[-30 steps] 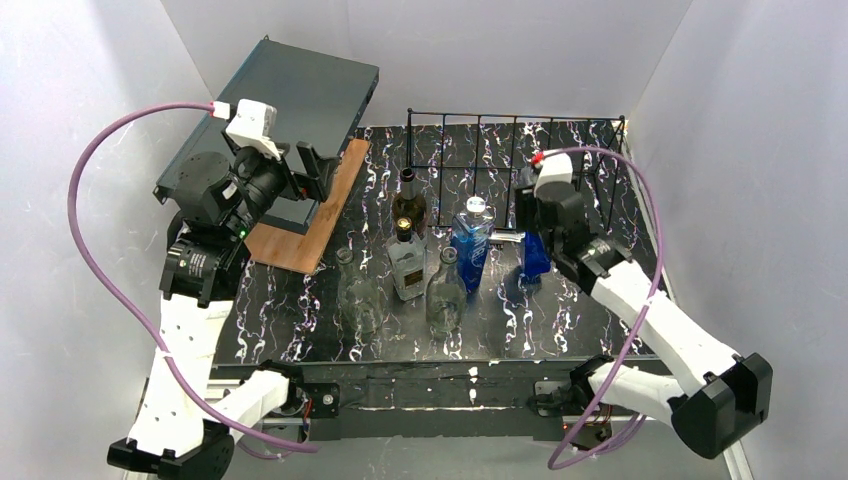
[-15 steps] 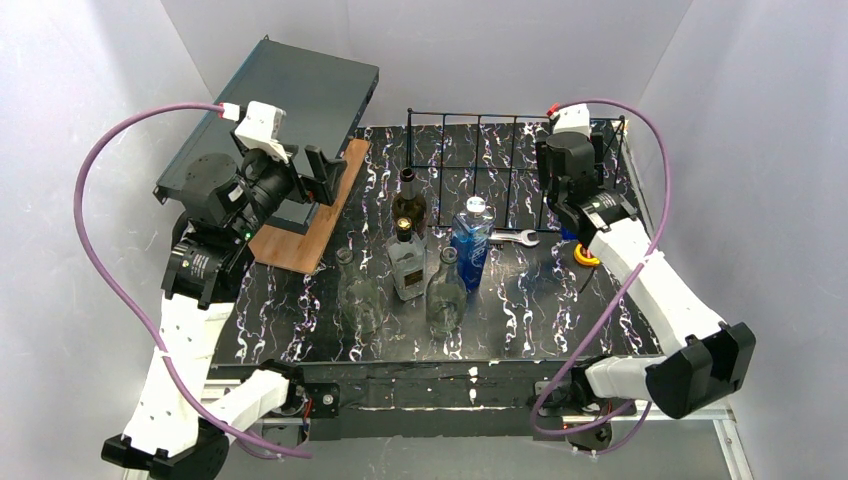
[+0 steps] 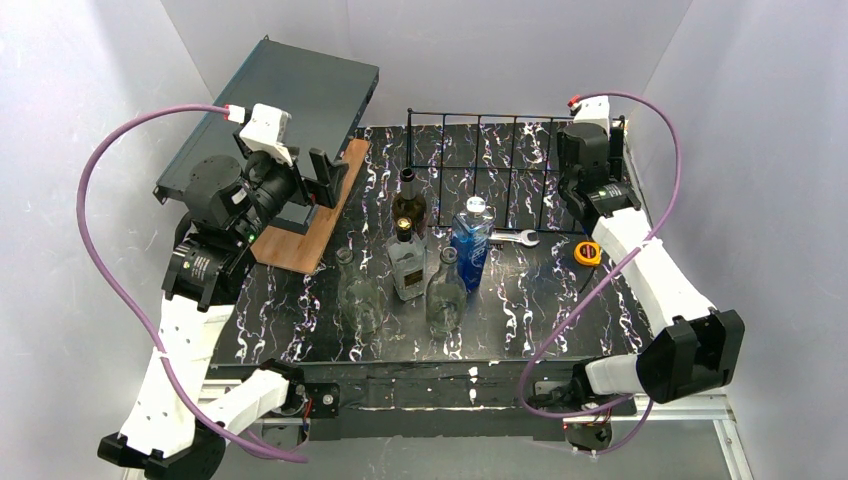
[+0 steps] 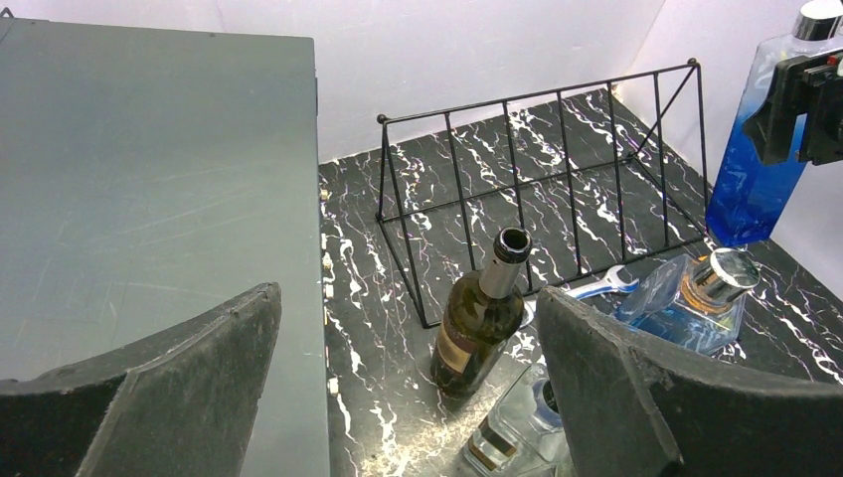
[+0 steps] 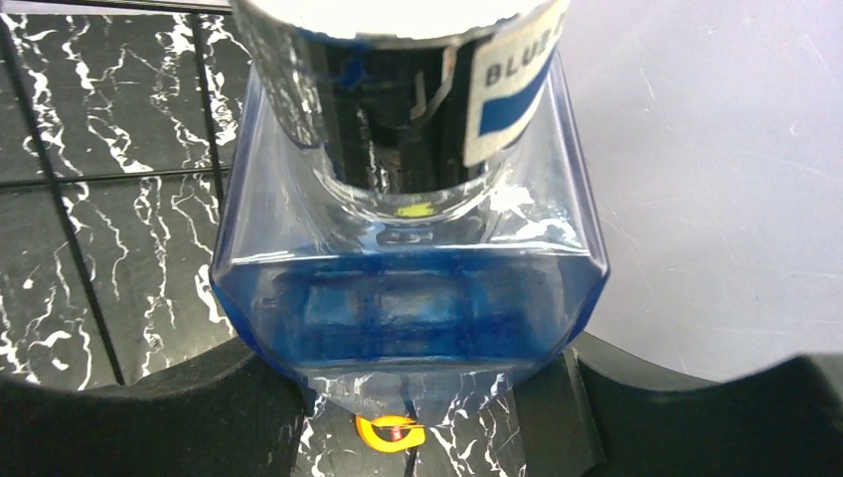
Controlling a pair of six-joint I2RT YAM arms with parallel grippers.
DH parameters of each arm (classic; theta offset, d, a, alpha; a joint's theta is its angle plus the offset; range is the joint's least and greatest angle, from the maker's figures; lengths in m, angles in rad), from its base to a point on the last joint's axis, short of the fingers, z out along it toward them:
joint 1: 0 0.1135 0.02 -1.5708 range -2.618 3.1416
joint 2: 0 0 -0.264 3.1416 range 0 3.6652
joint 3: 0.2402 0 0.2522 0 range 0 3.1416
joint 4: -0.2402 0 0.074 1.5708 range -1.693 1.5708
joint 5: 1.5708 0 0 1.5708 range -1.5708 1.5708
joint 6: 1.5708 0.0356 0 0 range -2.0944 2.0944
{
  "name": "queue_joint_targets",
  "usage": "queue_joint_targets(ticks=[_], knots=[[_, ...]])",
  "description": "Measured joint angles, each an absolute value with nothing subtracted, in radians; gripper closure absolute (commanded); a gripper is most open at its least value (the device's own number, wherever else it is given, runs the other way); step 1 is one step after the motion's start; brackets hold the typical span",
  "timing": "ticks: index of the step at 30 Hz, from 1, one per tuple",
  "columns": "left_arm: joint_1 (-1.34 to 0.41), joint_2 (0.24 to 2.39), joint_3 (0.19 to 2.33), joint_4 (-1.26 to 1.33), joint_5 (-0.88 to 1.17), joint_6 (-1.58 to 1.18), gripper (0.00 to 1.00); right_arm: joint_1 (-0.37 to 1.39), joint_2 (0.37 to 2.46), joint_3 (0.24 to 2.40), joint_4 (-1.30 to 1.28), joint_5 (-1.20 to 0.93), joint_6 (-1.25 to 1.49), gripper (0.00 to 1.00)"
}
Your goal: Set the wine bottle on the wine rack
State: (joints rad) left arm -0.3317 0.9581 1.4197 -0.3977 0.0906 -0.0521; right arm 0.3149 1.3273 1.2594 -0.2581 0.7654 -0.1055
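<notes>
Your right pincer point(image 5: 422, 396) is clamped on the blue bottle point(image 4: 753, 174). Both wrist cams show it neck-up, with the wine rack point(image 4: 542, 189) beside and below that pincer. Your left pincer point(image 4: 408, 397) is spread wide.

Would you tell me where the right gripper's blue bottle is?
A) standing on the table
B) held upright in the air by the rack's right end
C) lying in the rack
B: the right gripper holds the blue bottle upright off the table, beside the rack.
</notes>
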Motion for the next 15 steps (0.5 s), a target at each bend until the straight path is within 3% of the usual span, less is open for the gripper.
queue_joint_targets(ticks=[15], knots=[[-0.340,0.962,1.415,-0.398,0.084,-0.044,0.01,0.181,1.354,1.114,-0.074,0.722,-0.079,0.99]])
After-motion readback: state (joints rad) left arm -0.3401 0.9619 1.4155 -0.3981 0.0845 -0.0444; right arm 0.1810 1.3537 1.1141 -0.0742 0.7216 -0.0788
